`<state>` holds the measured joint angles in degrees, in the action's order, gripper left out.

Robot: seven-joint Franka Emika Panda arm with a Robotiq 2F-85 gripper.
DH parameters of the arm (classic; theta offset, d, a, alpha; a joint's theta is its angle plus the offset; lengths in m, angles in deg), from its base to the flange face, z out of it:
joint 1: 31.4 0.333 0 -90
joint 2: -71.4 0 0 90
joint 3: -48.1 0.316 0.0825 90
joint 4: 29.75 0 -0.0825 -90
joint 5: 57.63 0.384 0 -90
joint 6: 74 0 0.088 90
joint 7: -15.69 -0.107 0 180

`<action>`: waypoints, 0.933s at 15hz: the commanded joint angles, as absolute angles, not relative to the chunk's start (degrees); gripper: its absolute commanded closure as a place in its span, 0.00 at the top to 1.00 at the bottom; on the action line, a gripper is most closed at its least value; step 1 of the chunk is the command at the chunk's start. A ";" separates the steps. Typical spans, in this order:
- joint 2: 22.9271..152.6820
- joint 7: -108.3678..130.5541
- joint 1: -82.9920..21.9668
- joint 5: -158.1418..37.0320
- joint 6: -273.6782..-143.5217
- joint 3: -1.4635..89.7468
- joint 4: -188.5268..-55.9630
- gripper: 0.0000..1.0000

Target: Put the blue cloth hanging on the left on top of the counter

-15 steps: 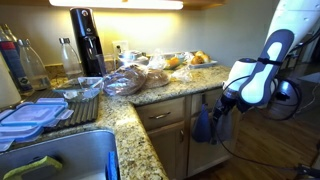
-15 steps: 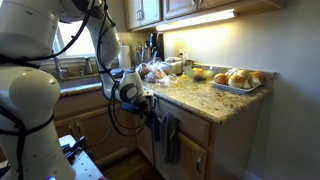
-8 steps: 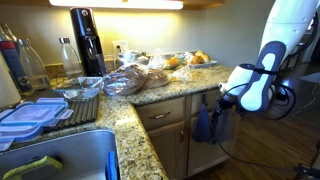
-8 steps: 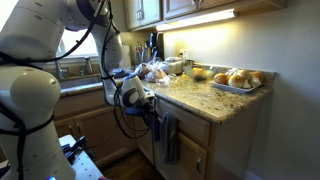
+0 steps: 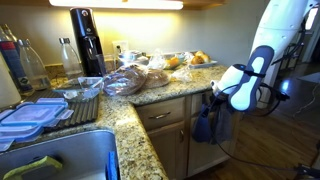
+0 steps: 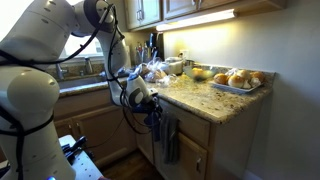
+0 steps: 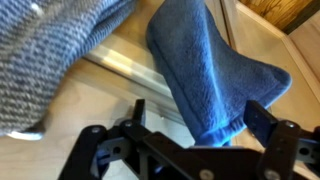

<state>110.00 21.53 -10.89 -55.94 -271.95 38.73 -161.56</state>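
The blue cloth (image 5: 203,126) hangs from the cabinet front below the counter (image 5: 165,96). It shows in both exterior views, here dark (image 6: 154,128) under the granite counter (image 6: 205,102). My gripper (image 5: 213,99) is at the cloth's upper part, just under the counter edge (image 6: 150,110). In the wrist view the blue cloth (image 7: 205,65) fills the middle, and one corner of it lies between my spread fingers. My gripper (image 7: 200,112) is open, and the left finger stands clear of the cloth.
A paler grey towel (image 7: 50,50) hangs beside the blue one (image 6: 170,140). On the counter are bagged bread (image 5: 130,78), a tray of rolls (image 6: 235,80), a black soda maker (image 5: 87,42), bottles (image 5: 25,65) and plastic containers (image 5: 30,115). The sink (image 5: 60,160) is near.
My arm has moved toward the cabinet front. The gripper has closed in on the hanging blue cloth, which hangs as before.
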 commanded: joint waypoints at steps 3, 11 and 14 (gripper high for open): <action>110.46 22.53 -17.35 -59.49 -271.86 43.72 -158.58 1.00; 111.04 21.50 -22.85 -61.54 -271.80 48.96 -159.16 0.73; 110.68 21.82 -22.66 -61.43 -271.79 48.68 -159.47 0.53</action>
<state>110.88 21.54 -21.32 -60.11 -271.81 47.80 -159.85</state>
